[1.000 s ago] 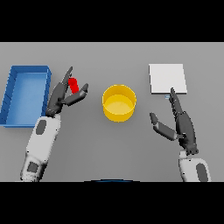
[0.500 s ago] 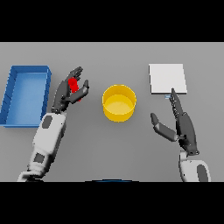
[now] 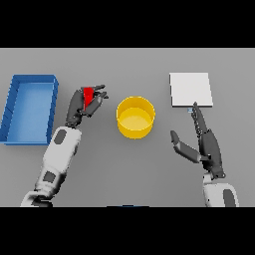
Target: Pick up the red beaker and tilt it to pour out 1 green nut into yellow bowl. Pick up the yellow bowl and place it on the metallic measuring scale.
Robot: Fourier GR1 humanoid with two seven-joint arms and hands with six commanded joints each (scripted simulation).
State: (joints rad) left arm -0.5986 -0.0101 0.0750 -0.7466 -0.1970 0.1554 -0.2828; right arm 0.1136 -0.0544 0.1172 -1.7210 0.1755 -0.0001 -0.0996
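My left hand (image 3: 79,106) has its fingers curled round the red beaker (image 3: 88,97), holding it left of the yellow bowl (image 3: 135,117). The beaker looks roughly upright, still a short gap away from the bowl's rim. The bowl stands at the table's middle; I see no nut in it. The metallic measuring scale (image 3: 191,89) is a flat pale square at the back right. My right hand (image 3: 207,144) is open, fingers straight and thumb spread, in front of the scale and right of the bowl.
A blue tray (image 3: 30,107) lies at the far left, just beyond my left arm.
The left hand closed on the red beaker, which has barely moved. The right hand barely moved.
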